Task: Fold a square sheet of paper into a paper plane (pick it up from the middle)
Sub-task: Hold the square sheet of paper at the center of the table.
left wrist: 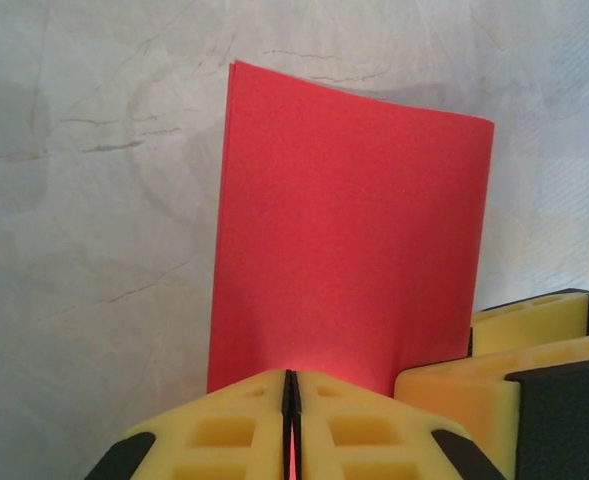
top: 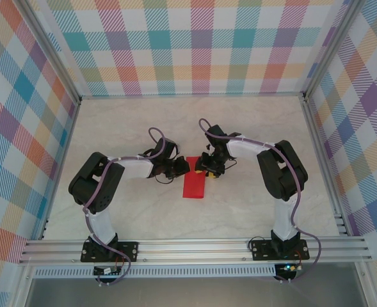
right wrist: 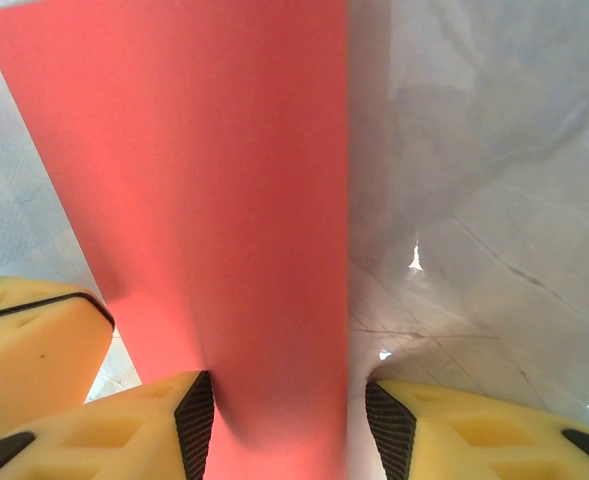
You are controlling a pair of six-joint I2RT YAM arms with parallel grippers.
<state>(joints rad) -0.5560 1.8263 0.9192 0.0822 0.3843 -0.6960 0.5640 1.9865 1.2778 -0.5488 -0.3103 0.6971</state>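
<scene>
Square sheet of paper (top: 194,186), bright red, shows as a narrow folded strip just below the middle of the top external view, over the pale marbled tabletop (top: 124,128). Its upper end sits where the two arms' tips meet from left and right.

The left gripper (left wrist: 290,385) reaches it from the left. In the left wrist view its jaws are pressed together with only a thin seam between the yellow pads. A sliver of red shows in that seam at the bottom of the frame, so they are over the sheet. The paper runs from there toward the top of the frame.

The right gripper (right wrist: 286,400) has its jaws roughly half apart, one yellow finger on each side of the strip at the bottom of the right wrist view. The left finger touches the paper. The right one stands clear, with a gap of tabletop between.
</scene>
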